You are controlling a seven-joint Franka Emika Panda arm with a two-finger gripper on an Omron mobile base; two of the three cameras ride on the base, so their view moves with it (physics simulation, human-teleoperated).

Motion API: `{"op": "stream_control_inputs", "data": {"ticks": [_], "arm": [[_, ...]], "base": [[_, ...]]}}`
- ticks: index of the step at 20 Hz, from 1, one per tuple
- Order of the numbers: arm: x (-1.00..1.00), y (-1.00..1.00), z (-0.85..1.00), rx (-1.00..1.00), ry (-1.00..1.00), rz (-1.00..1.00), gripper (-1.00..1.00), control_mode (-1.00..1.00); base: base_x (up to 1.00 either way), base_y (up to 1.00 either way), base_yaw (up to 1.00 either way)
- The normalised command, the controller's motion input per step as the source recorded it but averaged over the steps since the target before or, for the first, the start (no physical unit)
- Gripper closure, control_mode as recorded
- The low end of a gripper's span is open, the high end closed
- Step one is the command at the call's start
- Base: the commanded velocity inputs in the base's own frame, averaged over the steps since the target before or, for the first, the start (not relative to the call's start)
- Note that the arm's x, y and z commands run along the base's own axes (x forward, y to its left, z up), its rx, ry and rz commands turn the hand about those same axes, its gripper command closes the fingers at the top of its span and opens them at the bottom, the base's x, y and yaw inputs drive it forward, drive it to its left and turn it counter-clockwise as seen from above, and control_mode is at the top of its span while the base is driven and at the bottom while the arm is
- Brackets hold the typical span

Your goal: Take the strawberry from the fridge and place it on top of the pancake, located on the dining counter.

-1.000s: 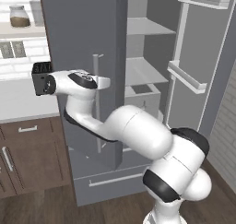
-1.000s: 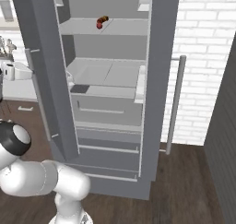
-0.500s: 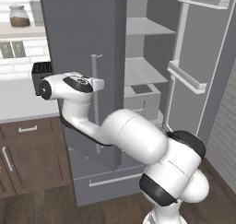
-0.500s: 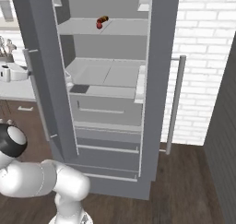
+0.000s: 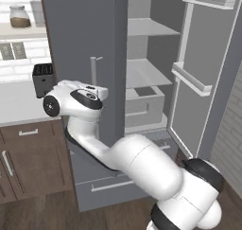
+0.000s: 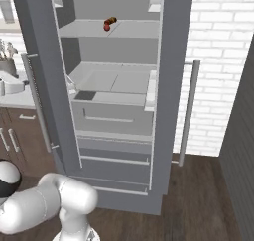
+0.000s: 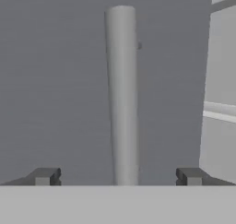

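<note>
The grey fridge [image 5: 80,35] stands with both doors swung open. On its upper shelf lies the tiny red strawberry [image 6: 106,28], right beside a small brown item [image 6: 112,21]. My gripper [image 7: 117,176] is open at the outer face of the left door, and the slim vertical handle [image 7: 121,94] runs up between its two fingertips [image 7: 44,176] without touching either. In the left base view my hand [image 5: 78,95] sits high on that handle [image 5: 93,69]. The pancake and the dining counter are out of view.
The open right door [image 5: 208,82] juts out with its shelf rails. A grey drawer [image 6: 111,117] sits inside the fridge. A dark box [image 5: 42,77] and a jar [image 5: 20,17] stand over the brown cabinets [image 5: 28,158]. A white brick wall [image 6: 223,61] lies to the right.
The jaws have gone from closed on the door handle to wide open, and the hand has drawn slightly back and down. The fridge and the strawberry have not moved.
</note>
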Motion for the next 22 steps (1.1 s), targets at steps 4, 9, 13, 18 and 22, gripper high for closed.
{"op": "stream_control_inputs", "data": {"ticks": [4, 9, 13, 18, 22], "arm": [[-0.51, -0.22, 0.01, 0.05, 0.00, 0.00, -1.00, -1.00], [-0.85, -0.59, 0.22, 0.19, 0.00, 0.03, -1.00, -1.00], [-0.76, -0.90, 0.38, 0.33, 0.04, 0.00, -1.00, -1.00], [-0.34, -1.00, 0.03, 0.70, 0.00, 0.08, -1.00, -1.00], [0.00, -1.00, 0.02, 0.86, 0.04, 0.16, -1.00, -1.00]], "base": [[0.00, 0.00, 0.00], [0.00, 0.00, 0.00], [0.00, 0.00, 0.00], [0.00, 0.00, 0.00], [0.00, 0.00, 0.00]]}}
